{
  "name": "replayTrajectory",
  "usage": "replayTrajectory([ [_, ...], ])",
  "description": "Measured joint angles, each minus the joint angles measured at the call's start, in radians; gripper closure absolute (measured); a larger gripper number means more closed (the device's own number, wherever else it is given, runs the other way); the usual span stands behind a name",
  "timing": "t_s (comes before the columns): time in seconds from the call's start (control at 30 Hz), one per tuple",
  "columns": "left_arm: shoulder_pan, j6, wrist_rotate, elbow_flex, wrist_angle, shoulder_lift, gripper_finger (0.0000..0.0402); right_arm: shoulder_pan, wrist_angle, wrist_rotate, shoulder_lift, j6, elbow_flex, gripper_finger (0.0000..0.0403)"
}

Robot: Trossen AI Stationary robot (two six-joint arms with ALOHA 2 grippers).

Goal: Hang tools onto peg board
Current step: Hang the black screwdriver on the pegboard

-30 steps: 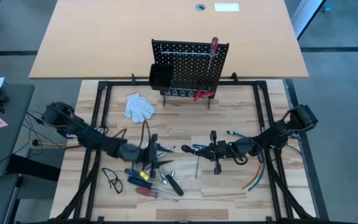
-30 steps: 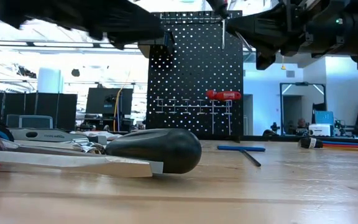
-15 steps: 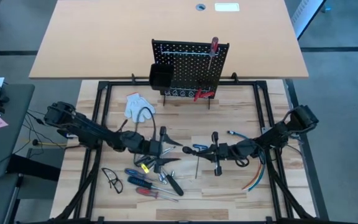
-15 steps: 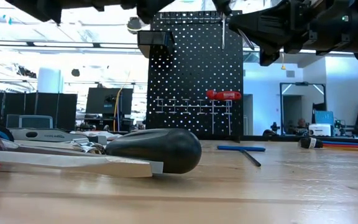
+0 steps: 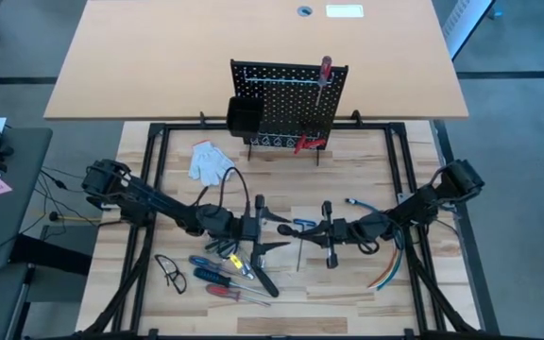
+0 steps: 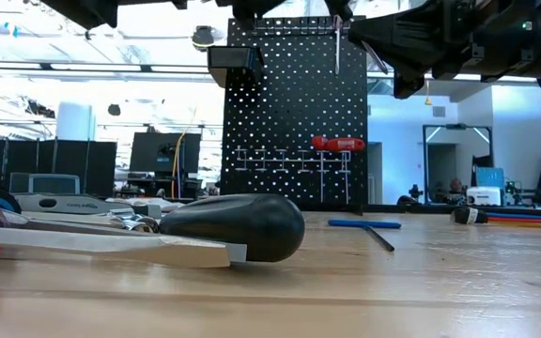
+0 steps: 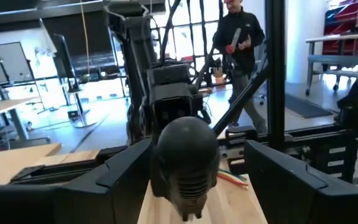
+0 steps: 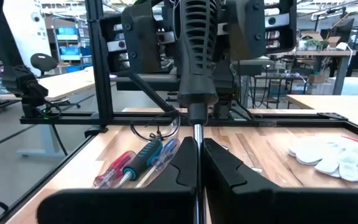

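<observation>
My right gripper (image 5: 312, 229) is shut on a black-handled screwdriver (image 8: 196, 56), held in the air over the table's middle. The handle (image 5: 284, 229) points toward the table's left. My left gripper (image 5: 270, 229) faces it, open. Its fingers stand on either side of the handle's butt end (image 7: 185, 158), with a gap on each side. The peg board (image 5: 291, 99) stands upright at the far edge. A red screwdriver (image 5: 325, 71) hangs on it and red pliers (image 6: 338, 143) lower down. More tools (image 5: 225, 274) lie near the front left, and a blue T-handle key (image 6: 364, 223) lies under the grippers. My right gripper pinches the screwdriver's metal shaft (image 8: 196, 132) between its two fingers, just behind the handle. The fingers come level from the table's right and lie along the shaft. The screwdriver is about level, handle away from the gripper, clear of the table.
A black bin (image 5: 245, 115) hangs on the peg board's left side. A white glove (image 5: 211, 161) lies left of the board, safety glasses (image 5: 170, 271) at the front left, coloured cables (image 5: 385, 264) at the right. A person walks in the room beyond (image 7: 238, 43).
My left gripper has gone from over the tool pile toward the table's right and upward, tipping up. It now faces my right gripper, its fingers either side of the held screwdriver's handle. The screwdriver has kept still.
</observation>
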Motion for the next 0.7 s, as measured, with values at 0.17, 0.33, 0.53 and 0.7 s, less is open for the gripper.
replayTrajectory([
  [0.17,0.0,-0.016,0.0,0.017,-0.026,0.0,0.0203,0.0,-0.005,0.0,0.0,0.0,0.0,0.039],
  [0.33,-0.002,-0.003,0.003,0.024,-0.06,0.001,0.0293,0.0,-0.009,-0.005,0.0,-0.002,0.0,0.039],
  [0.53,-0.016,0.003,-0.039,0.037,-0.118,0.001,0.0294,0.017,-0.064,0.041,-0.027,-0.083,0.0,0.0354],
  [0.7,-0.015,0.017,-0.064,0.147,-0.344,0.003,0.0294,0.008,-0.348,0.094,-0.12,0.021,0.0,0.029],
])
